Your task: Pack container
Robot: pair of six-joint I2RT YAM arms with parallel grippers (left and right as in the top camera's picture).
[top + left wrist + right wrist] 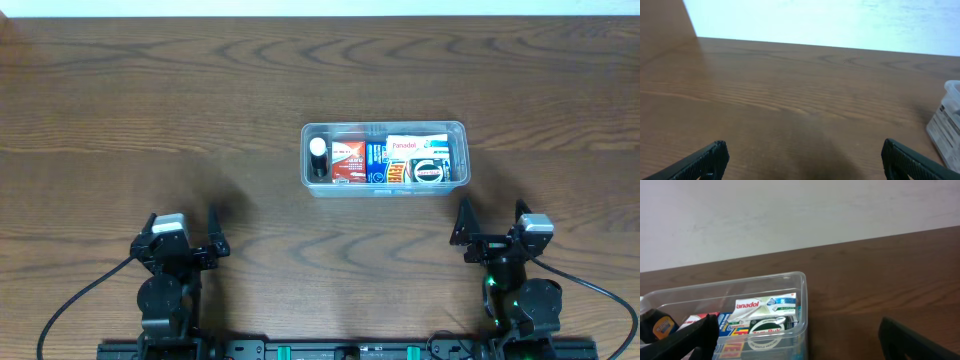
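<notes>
The clear plastic container point(459, 130) sits on the wooden table right of centre. Inside lie a small white-capped dark bottle point(318, 158), a red box point(349, 162), a blue box point(376, 160), a white Panadol box point(418, 146) and a dark green box with a round logo point(429, 170). The container also shows in the right wrist view point(801, 282), with the Panadol box point(765, 304) and dark green box inside. Its corner shows at the right edge of the left wrist view point(951, 90). My left gripper point(183, 235) is open and empty, near the front left. My right gripper point(493, 222) is open and empty, just in front of the container's right end.
The brown wooden table point(150, 110) extends around the container. A pale wall point(790, 215) stands behind the table's far edge. Black cables point(80, 300) run from both grippers toward the front edge.
</notes>
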